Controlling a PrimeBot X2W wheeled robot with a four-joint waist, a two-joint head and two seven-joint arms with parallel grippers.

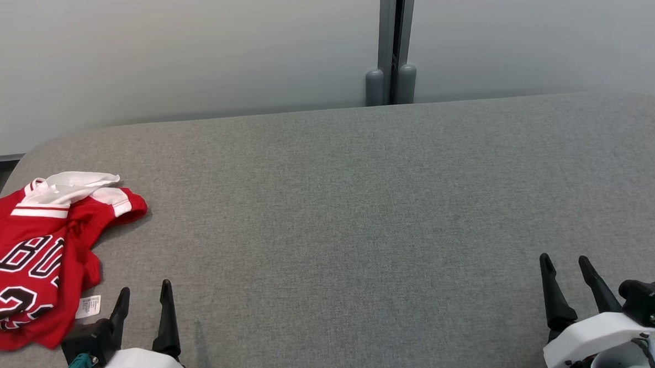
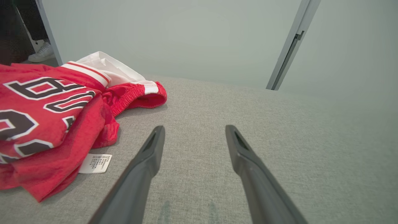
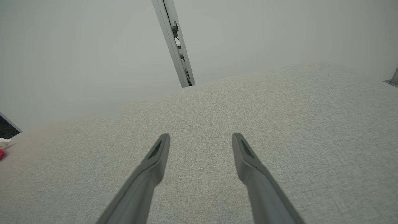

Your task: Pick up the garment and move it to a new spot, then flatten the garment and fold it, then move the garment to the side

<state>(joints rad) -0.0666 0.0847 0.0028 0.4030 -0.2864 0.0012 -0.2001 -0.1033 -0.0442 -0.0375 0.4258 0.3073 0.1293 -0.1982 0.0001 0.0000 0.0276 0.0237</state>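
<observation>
One garment [image 1: 32, 258], two open pincers [image 1: 144, 297], one table [image 1: 361, 204].

Red garment [image 1: 26, 258] with black-and-white lettering and white trim lies on grey woven table [image 1: 361, 204].

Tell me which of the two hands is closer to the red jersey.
The left hand: the red jersey lies just beside it, its white label close by. The right hand stands far off, over the grey table.
</observation>
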